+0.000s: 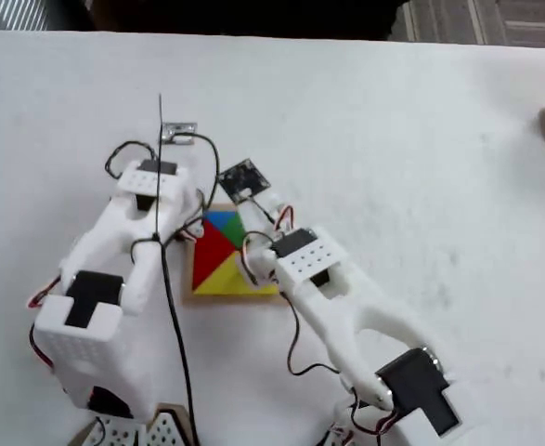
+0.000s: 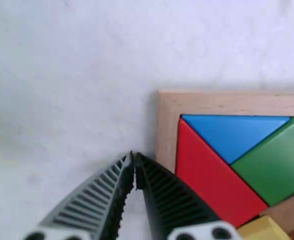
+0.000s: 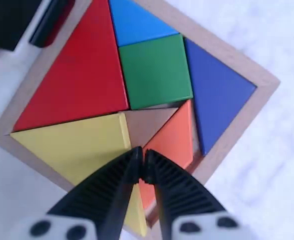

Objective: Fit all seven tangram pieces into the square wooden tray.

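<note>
The left claw (image 2: 134,161), fingers pressed together on nothing, sits over the white table (image 2: 61,75) just outside the wooden tray (image 2: 166,130). Past that rim lie a red triangle (image 2: 212,175), a light blue triangle (image 2: 232,132) and a green square (image 2: 277,167). The right claw (image 3: 141,160), likewise closed and empty, hangs over the tray where the yellow triangle (image 3: 76,145) meets the orange piece (image 3: 174,135). A bare wooden patch (image 3: 147,122) lies just ahead of its tips, and a dark blue piece (image 3: 217,95) beyond the orange.

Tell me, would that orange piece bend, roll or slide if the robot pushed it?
The orange piece looks like a solid painted block with crisp edges, so it is probably stiff. Its flat, glossy faces suggest sliding, not rolling. Bare floor shows beside it in the wooden tray, so it could likely shift a little before neighbours stop it.
</note>
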`<state>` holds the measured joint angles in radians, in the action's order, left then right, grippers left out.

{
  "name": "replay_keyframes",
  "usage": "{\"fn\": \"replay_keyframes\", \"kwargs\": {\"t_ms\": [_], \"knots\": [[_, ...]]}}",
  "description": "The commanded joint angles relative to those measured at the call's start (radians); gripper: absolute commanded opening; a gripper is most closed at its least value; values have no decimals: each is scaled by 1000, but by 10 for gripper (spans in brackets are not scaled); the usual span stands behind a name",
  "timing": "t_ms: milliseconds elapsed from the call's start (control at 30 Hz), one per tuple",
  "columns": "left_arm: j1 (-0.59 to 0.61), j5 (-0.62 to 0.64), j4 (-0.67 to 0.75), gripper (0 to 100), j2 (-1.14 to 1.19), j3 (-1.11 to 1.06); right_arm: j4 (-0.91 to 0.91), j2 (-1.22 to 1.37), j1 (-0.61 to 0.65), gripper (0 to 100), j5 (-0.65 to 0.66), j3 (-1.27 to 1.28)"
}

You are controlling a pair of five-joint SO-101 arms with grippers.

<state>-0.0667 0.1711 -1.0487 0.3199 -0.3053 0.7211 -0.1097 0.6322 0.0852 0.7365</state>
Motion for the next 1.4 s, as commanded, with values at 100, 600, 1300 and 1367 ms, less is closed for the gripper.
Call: {"fn": "replay_keyframes", "kwargs": {"t_ms": [100,600,1300,1367], "knots": [[-39,-9,23,46,-12,12,-2,-16,62,19,-9,-32],[-39,-11,23,46,-12,12,154,-274,-110,19,-72,-28],[-397,-9,236,45,-572,-338,130,-556,-788,19,269,420],[-513,-9,253,45,-558,-368,108,-556,-788,19,270,433]]}}
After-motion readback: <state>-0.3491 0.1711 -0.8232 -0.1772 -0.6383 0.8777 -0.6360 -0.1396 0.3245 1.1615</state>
